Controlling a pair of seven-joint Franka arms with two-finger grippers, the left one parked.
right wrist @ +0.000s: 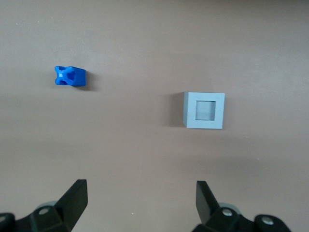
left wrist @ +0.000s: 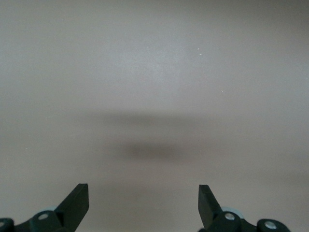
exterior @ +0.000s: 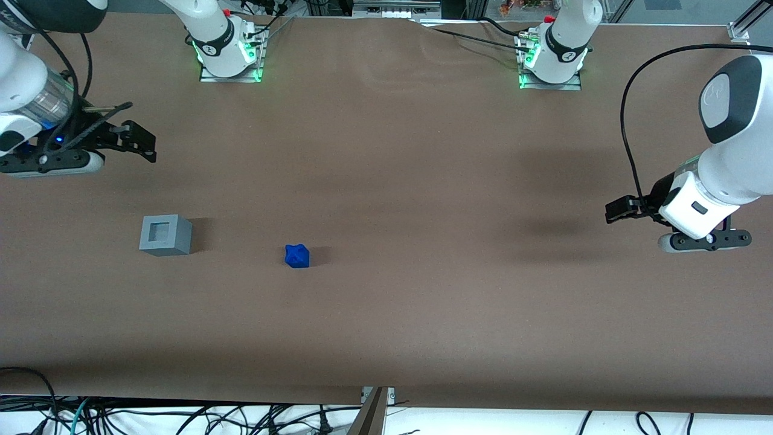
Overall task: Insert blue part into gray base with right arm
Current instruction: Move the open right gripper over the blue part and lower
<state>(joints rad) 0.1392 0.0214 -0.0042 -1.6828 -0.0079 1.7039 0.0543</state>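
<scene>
Right now you are looking at the right arm (exterior: 24, 103) hanging above the working arm's end of the counter (exterior: 423, 314), with its gripper (exterior: 140, 145) up in the air and farther from the front camera than the gray base (exterior: 165, 235). Its fingers (right wrist: 75, 195) are standing wide apart and holding nothing, as the right wrist view is showing you. The gray base is sitting upright on the counter with its square recess facing up and unfilled. The blue part (exterior: 296, 255) is lying on the counter well apart from the base, toward the parked arm's end and slightly nearer the front camera. Both pieces are showing together past the gripper (right wrist: 140, 198) in the wrist view, the blue part (right wrist: 70, 77) clear of the gray base (right wrist: 204, 110)
</scene>
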